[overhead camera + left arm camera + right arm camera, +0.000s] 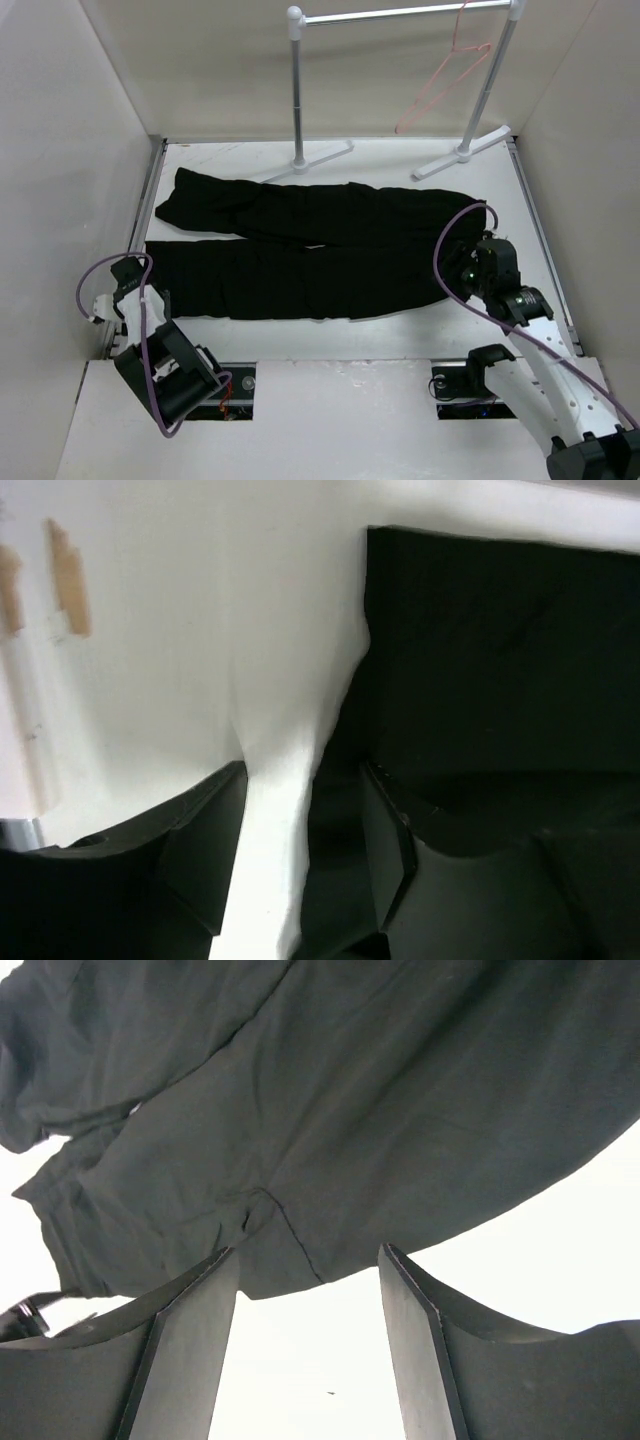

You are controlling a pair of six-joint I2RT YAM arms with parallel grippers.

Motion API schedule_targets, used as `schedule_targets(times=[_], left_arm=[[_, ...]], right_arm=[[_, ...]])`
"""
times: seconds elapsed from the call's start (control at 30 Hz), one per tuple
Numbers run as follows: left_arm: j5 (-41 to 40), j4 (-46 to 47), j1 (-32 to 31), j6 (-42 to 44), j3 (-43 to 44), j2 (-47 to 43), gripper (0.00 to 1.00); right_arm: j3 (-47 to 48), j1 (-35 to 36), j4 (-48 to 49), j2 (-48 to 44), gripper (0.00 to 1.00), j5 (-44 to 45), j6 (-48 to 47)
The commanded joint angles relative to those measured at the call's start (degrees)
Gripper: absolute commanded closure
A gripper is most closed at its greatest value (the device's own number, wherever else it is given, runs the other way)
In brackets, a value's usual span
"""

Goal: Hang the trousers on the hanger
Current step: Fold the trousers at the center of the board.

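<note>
Trousers (310, 250) were laid out flat across the counter (400, 335), waist end toward the right and both legs running off to the left. The pink wire hanger (445, 75) was up on the rail of the white rack (298, 90) at the back, well apart from the trousers and with nothing on it.

The left hand (300, 870) was down low by the cuff end. Its fingers were spread wide with bare counter showing between them, and the edge of the black cloth was right at one finger (385, 850). It hadn't clamped onto anything.

The right hand (305, 1350) was over by the waist end, also spread wide, with the black cloth's edge and white counter showing in the gap. The fabric edge sat just ahead of its fingertips, so it wasn't gripping anything either.
</note>
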Motion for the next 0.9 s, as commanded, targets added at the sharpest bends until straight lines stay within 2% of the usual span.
schedule_targets(times=[0.0,0.1,0.23,0.33,0.43,0.67,0.87], left_arm=[[0.68,6.43,0.65,-2.39,-2.64,1.38,0.54],[2.0,9.87,1.35,-3.71,-3.61,2.0,0.59],[4.54,13.56,1.44,-3.62,-4.05,0.59,0.84],[9.28,13.57,1.09,-4.84,-3.7,-0.81,0.94],[11.58,12.87,-1.45,-8.53,-4.75,-4.14,0.97],[9.57,9.88,-5.76,-10.21,-1.42,-5.83,1.0],[7.8,9.61,-7.26,-9.86,1.57,-4.07,1.0]], right_arm=[[-0.28,-2.29,-0.07,-0.44,0.36,-1.35,-0.66],[-0.89,-3.7,0.37,0.26,0.36,-1.18,-0.58],[-2.73,-7.21,0.11,1.75,0.38,1.45,2.84],[-5.1,-13.88,-0.51,2.8,0.42,3.04,6.45],[-4.85,-18.99,-1.99,5.26,0.45,5.41,7.42],[-1.42,-23.12,-6.31,9.22,0.47,14.91,5.76],[-0.63,-23.3,5.54,21.33,0.48,15.09,5.58]])
